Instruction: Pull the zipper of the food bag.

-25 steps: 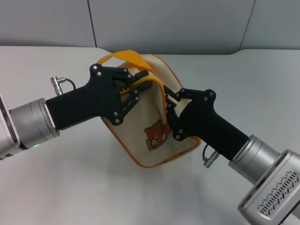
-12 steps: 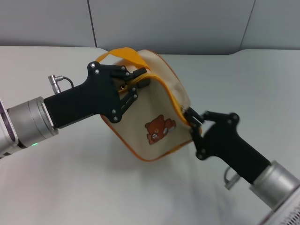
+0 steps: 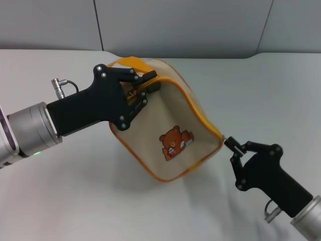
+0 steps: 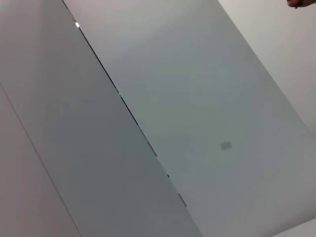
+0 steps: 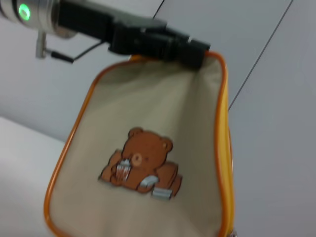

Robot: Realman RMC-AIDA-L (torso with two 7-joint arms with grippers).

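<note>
The food bag (image 3: 160, 135) is a cream pouch with orange piping and a brown bear print (image 3: 175, 142), held off the table and tilted. My left gripper (image 3: 146, 86) is shut on the bag's upper corner beside the orange strap handle (image 3: 131, 62). The zipper (image 3: 199, 114) runs in the orange band along the bag's top edge down to its lower right corner. My right gripper (image 3: 230, 145) is shut on the small pull tab at that corner. The right wrist view shows the bag (image 5: 148, 118), the bear (image 5: 140, 165), the zipper band (image 5: 225, 128) and my left gripper (image 5: 168, 43) at its far end.
The bag hangs above a white table (image 3: 75, 201), with grey wall panels (image 3: 180, 25) behind it. The left wrist view shows mostly grey panels (image 4: 173, 123).
My right gripper has moved right and toward the front along the zipper band, from the bag's middle to its lower right corner. The bag has stretched and tilted that way. My left gripper has stayed put.
</note>
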